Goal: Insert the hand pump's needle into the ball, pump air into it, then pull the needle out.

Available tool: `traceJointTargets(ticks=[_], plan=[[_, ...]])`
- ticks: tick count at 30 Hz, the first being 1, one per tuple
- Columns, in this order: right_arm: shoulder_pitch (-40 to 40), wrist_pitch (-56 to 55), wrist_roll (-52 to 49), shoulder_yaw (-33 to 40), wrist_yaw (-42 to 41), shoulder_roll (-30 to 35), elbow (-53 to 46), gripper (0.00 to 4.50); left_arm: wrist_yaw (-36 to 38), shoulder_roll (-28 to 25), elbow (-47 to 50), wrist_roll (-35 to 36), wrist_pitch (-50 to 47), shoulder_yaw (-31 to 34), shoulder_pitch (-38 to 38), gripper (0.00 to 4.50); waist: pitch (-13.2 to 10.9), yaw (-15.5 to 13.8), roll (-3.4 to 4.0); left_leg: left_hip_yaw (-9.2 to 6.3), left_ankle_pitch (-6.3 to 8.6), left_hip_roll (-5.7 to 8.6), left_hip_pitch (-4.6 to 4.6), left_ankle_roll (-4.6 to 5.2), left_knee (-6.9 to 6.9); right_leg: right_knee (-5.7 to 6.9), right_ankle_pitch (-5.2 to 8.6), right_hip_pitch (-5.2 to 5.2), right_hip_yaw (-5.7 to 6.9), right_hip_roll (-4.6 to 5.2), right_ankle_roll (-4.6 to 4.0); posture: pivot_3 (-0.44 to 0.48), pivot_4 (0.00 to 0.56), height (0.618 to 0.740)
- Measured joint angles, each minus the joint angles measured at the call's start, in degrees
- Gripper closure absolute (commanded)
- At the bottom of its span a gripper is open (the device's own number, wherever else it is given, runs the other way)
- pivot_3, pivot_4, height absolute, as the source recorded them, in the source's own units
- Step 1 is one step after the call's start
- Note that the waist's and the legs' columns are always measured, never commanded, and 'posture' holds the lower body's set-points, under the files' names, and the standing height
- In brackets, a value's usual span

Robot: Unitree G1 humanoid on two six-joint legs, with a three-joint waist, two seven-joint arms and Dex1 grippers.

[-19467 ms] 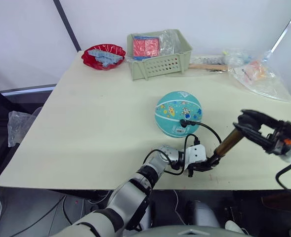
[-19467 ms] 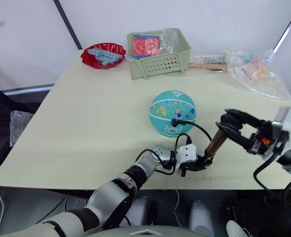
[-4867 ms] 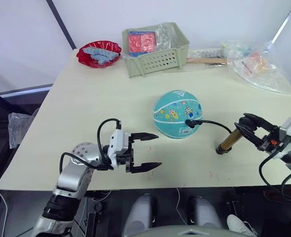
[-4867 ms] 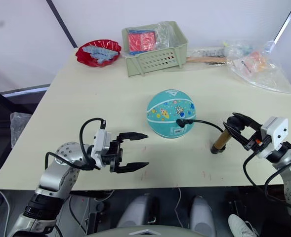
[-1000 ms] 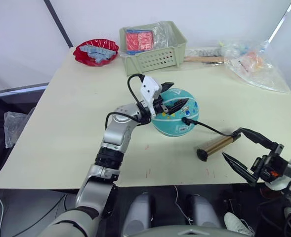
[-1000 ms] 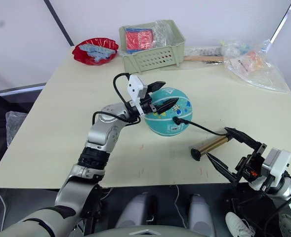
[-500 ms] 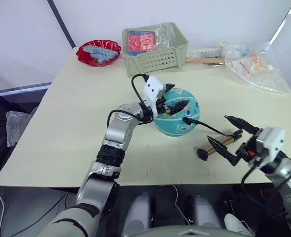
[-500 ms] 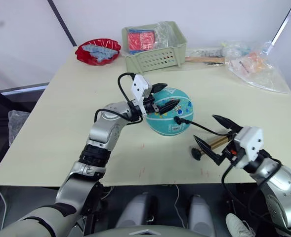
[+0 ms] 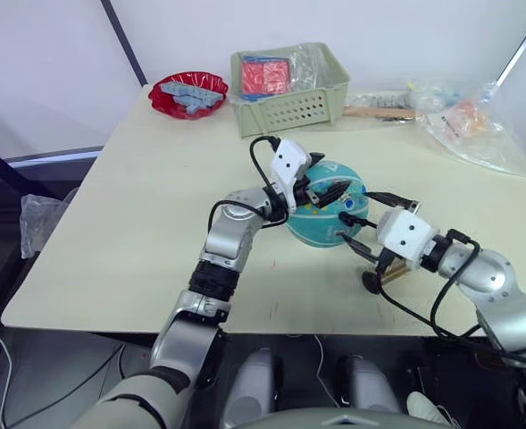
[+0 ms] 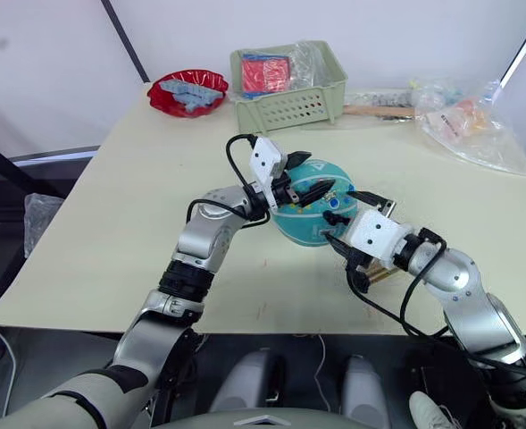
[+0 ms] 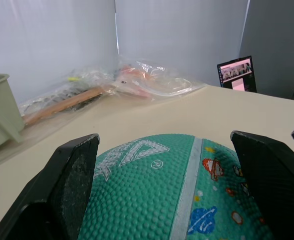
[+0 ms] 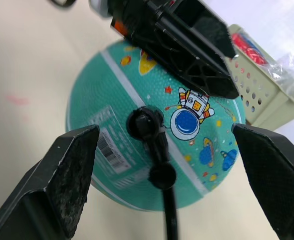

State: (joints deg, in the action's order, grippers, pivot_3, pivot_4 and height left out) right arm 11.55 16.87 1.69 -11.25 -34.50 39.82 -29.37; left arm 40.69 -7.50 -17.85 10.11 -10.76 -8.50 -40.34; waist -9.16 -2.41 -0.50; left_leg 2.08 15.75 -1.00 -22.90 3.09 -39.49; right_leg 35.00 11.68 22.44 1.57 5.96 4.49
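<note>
The teal ball (image 9: 314, 222) rests mid-table. My left gripper (image 9: 329, 174) is open, one finger (image 11: 73, 183) on each side of the ball's top (image 11: 171, 200). The needle's black fitting (image 12: 146, 122) sits against the ball's side by the white label; the pin itself is hidden. A black hose (image 12: 162, 170) runs from the fitting. My right gripper (image 12: 164, 131) is open, its fingers (image 12: 73, 172) spread either side of that fitting and gripping nothing. The hand pump (image 9: 389, 273) lies on the table under my right wrist, mostly covered.
At the back stand a green basket (image 9: 289, 85) and a red bowl (image 9: 189, 94). Plastic bags (image 9: 477, 125) and a wooden stick (image 9: 379, 112) lie at the back right. The table's front edge runs just in front of the pump.
My right gripper has swung in from the front right edge, over the pump, to the needle fitting on the ball, and is now open. My left gripper has moved up and across to its place over the ball.
</note>
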Motion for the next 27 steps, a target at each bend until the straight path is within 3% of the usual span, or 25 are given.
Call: traceJointTargets(ticks=[5, 6, 8, 15, 21, 27], plan=[[3.05, 0.62, 3.60, -2.20, -1.66, 0.55, 1.17, 0.05, -0.79, 0.78, -0.77, -0.50, 0.74, 0.01, -0.15, 0.00, 0.06, -0.03, -0.03, -0.13, -0.01, 0.05, 0.01, 0.01, 0.00, -0.02, 0.01, -0.07, 0.04, 0.00, 0.00, 0.000, 0.150, 0.738], [3.13, 0.57, 4.21, -2.39, -1.93, 0.52, 1.19, 0.29, -0.89, 0.93, -0.90, -0.69, 1.01, 0.01, -0.16, 0.00, 0.06, -0.03, -0.04, -0.14, -0.01, 0.07, 0.01, 0.01, 0.00, -0.02, 0.00, -0.08, 0.04, 0.01, 0.00, 0.000, 0.150, 0.738], [3.18, 0.52, 5.17, -2.62, -2.39, 0.50, 1.32, 0.89, -0.93, 1.04, -1.12, -0.85, 1.16, 0.02, -0.26, 0.00, 0.06, -0.03, -0.04, -0.15, -0.02, 0.09, 0.01, 0.01, -0.01, -0.02, 0.00, -0.09, 0.03, 0.01, 0.01, 0.000, 0.150, 0.738], [3.19, -0.69, 7.57, -3.38, -2.89, 0.29, 2.46, 4.41, -1.18, 1.15, -1.44, -1.07, 1.42, 0.13, -0.24, 0.00, 0.06, 0.00, -0.05, -0.29, -0.06, 0.11, 0.01, -0.01, -0.01, -0.02, 0.00, -0.11, 0.05, 0.01, 0.01, 0.000, 0.150, 0.738], [3.18, -0.93, 8.64, -3.35, -3.05, -0.11, 2.56, 4.43, -1.91, 1.42, -1.44, -1.61, 1.59, 0.07, -0.10, 0.00, 0.07, 0.02, -0.04, -0.60, -0.06, 0.14, 0.02, -0.01, -0.01, -0.02, 0.00, -0.17, 0.06, 0.01, 0.01, 0.000, 0.150, 0.738], [1.39, -0.90, 9.29, -1.71, -3.03, -0.10, 2.18, 4.43, -7.05, 3.97, -2.91, -4.76, 4.55, -1.05, 0.87, 0.00, 0.27, -0.16, -0.07, -0.96, -0.12, 0.36, 0.11, 0.02, -0.01, -0.09, 0.02, -0.45, 0.10, 0.02, 0.03, 0.000, 0.150, 0.738]])
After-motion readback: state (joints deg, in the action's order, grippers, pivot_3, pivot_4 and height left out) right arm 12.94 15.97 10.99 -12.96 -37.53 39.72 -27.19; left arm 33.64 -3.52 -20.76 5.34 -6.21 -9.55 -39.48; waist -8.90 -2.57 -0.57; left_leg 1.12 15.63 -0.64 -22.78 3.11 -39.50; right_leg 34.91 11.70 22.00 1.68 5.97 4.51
